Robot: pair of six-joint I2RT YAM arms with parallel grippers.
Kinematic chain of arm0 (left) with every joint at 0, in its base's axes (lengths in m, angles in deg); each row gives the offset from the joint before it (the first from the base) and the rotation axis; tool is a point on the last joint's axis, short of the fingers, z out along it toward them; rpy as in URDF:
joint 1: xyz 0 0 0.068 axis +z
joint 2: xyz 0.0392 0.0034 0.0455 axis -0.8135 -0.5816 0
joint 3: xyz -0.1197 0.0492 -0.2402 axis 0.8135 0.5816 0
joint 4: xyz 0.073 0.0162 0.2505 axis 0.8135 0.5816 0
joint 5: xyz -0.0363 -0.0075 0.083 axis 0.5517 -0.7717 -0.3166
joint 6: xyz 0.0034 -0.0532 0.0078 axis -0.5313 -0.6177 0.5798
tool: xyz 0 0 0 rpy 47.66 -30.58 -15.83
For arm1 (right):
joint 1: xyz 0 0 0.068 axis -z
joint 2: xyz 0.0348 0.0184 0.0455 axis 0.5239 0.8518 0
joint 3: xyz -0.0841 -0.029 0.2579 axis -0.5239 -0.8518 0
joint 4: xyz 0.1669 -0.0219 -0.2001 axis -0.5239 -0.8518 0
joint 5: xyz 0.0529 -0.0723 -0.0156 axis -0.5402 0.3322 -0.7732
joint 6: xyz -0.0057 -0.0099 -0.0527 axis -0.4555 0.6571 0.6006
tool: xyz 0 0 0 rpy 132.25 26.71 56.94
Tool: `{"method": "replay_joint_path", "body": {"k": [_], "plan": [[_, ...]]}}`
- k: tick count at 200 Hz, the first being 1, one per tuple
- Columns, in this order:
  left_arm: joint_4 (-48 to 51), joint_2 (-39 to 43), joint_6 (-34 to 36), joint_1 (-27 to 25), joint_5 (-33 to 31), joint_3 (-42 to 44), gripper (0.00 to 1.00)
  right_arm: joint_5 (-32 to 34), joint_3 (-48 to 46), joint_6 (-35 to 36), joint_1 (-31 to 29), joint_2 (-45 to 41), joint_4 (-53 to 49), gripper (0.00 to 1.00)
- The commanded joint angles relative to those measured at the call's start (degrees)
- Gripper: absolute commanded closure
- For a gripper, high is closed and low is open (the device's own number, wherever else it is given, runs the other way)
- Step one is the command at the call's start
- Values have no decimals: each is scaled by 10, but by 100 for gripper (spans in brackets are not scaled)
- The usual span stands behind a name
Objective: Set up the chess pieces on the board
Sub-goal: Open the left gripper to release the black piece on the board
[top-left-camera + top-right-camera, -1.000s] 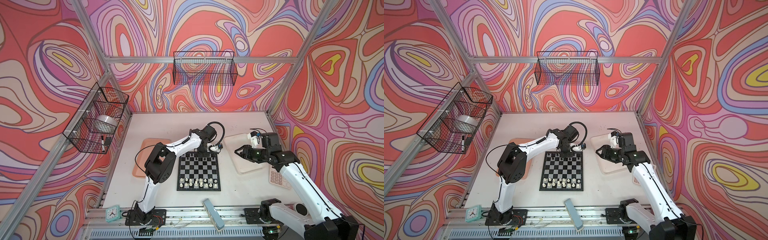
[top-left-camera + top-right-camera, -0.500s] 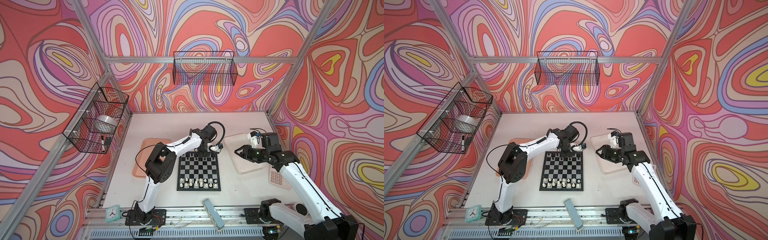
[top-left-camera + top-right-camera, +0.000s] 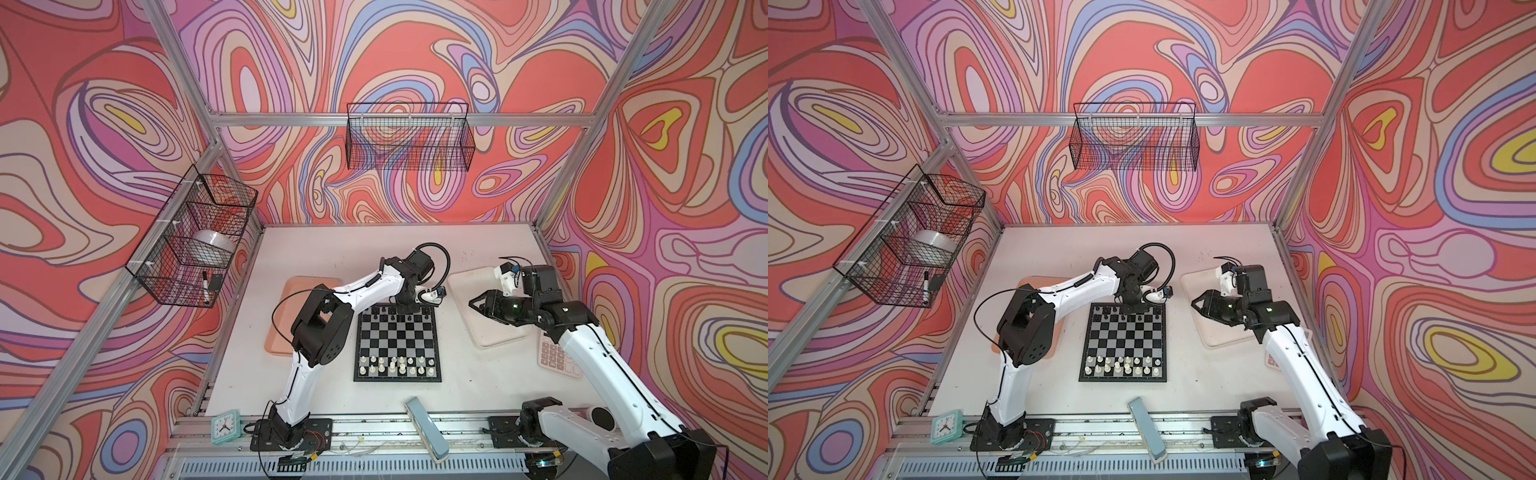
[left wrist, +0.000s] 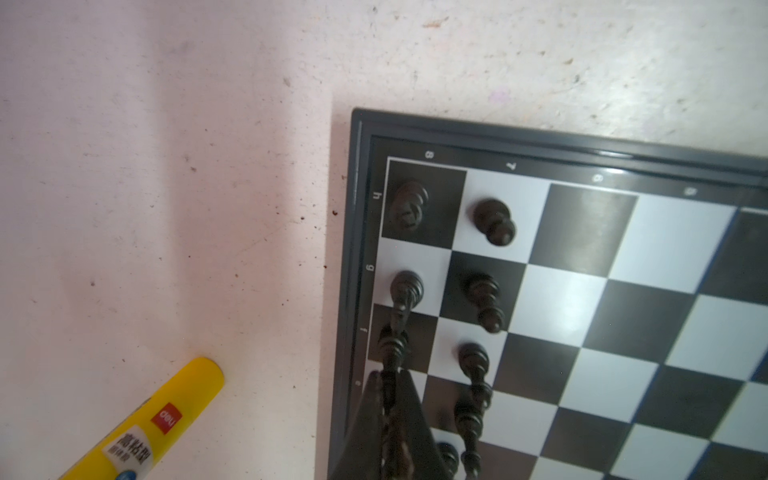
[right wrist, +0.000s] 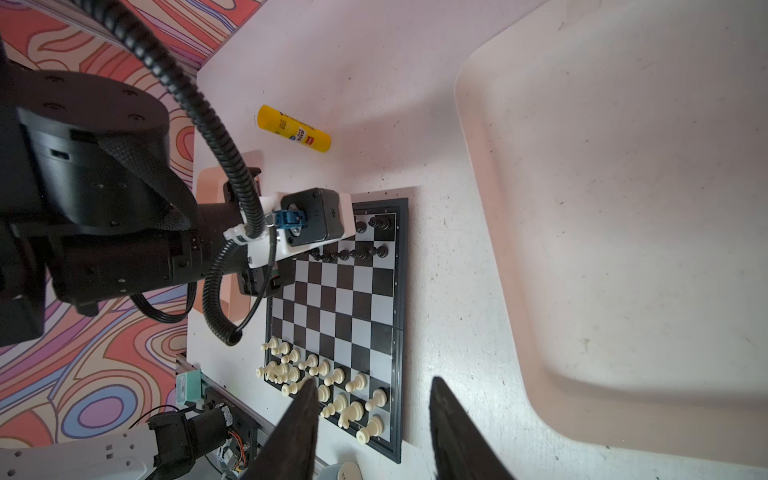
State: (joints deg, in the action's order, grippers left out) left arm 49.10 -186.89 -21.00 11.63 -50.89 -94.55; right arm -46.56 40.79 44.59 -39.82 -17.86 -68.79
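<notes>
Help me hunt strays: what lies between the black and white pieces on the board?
Only bare squares: the middle rows of the board between the black pieces and white pieces hold nothing, as the right wrist and both top views show.

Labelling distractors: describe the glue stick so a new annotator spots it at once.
Start at the chessboard in the middle of the table. Just beyond its black-piece end, on bare tabletop, lies the glue stick. It is the only yellow thing there: a short tube on its side with a white and red label, far bigger than the black chess pieces nearby.
</notes>
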Motion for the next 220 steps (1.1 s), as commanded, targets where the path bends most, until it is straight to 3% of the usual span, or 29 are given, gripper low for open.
{"method": "replay_joint_path", "body": {"k": [1,56,220], "plan": [[19,-21,12,-3,4,-5,88,1,-6,9,2,3,9,55],[19,-20,12,-3,2,-5,80,-1,-8,8,2,5,14,55],[29,3,33,-3,-7,-14,74,-1,-8,7,2,2,18,55]]}}
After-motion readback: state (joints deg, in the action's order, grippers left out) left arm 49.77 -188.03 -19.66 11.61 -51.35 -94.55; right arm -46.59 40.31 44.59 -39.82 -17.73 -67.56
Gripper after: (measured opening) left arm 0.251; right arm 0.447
